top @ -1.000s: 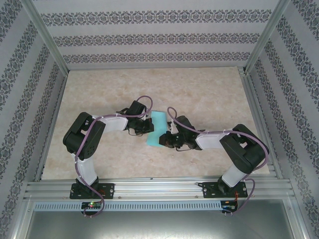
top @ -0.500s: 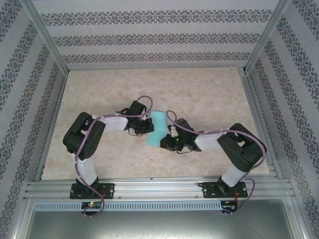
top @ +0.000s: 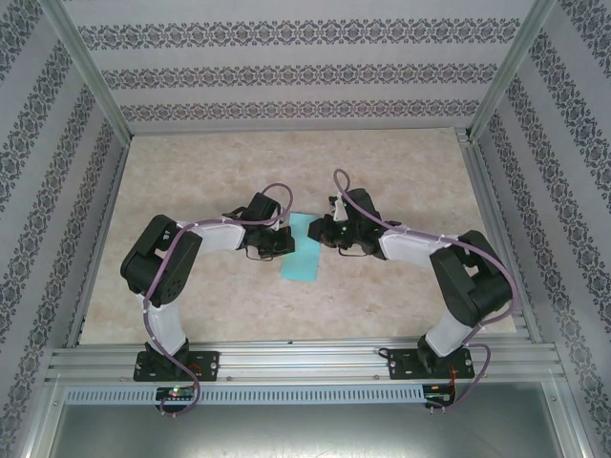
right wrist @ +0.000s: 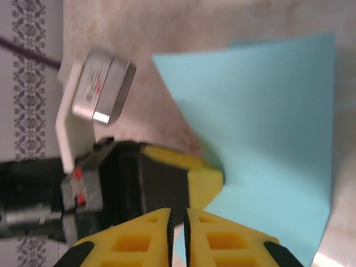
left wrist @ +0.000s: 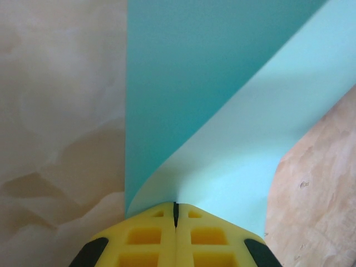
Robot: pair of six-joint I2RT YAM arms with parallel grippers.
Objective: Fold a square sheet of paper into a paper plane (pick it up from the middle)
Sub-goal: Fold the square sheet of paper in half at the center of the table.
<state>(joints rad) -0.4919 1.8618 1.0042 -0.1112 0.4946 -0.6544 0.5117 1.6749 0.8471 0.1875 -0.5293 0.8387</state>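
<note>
The left pincer [left wrist: 176,214] is pressed together on the near edge of the square sheet of paper [left wrist: 222,111], which curls up and away from its yellow pads in two layers, one darker and one paler. The right pincer [right wrist: 178,219] has its pads almost together with a thin slit between them, up above the sheet, and it does not pinch the paper. In the top view the sheet lies between both arms, near the middle of the marbled desk [top: 401,172].
</note>
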